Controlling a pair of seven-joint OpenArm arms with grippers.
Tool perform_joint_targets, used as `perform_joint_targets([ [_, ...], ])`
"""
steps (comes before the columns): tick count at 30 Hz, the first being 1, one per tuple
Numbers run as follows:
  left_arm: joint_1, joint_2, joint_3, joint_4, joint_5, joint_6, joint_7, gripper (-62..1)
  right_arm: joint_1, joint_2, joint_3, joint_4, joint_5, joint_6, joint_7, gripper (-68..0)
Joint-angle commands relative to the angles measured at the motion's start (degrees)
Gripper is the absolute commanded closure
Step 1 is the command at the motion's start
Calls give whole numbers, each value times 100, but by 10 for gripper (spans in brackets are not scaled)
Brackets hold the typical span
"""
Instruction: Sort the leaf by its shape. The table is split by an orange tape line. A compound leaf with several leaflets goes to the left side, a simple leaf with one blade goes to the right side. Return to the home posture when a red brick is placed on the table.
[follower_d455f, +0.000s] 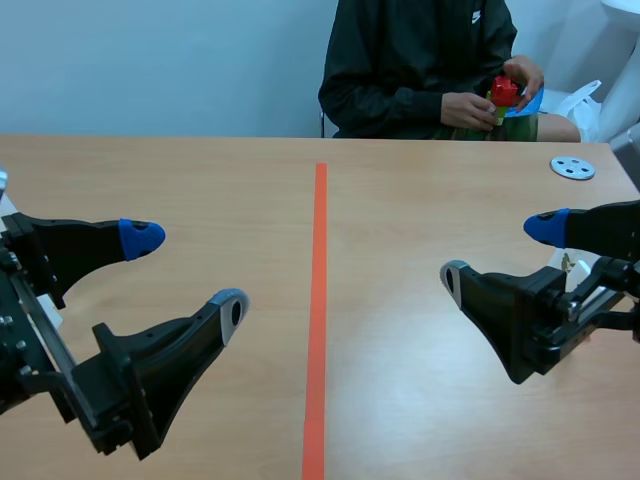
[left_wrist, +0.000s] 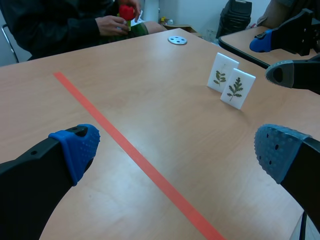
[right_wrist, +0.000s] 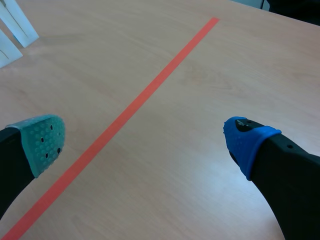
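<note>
Wooden table, split by orange tape, seems unsorted: two leaf cards stand near its right edge, left gripper and right gripper spread empty, red brick in a person's hands.

L pincer & R pincer both low, fingers spread wide, tips angled twd middle.

Wooden table, grey holed disc, seated person

orange tape line, white leaf cards
</note>
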Motion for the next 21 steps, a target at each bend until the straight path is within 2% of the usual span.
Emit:
perform_joint_targets([
  [1,-2,0,-50,24,-74,-13,-46,-623,52,74,90,0,76,-39,85,-679],
  [5,-2,0,-50,24,-55,-13,20,-623,52,74,90,0,76,-39,85,-679],
  [9,-188,-2,-52,24,278,142,17,-623,68,74,83,0,76,-37,131,-679],
  [21,-299,-2,-52,24,269,118,50,-623,70,76,83,0,79,-37,81,-679],
])
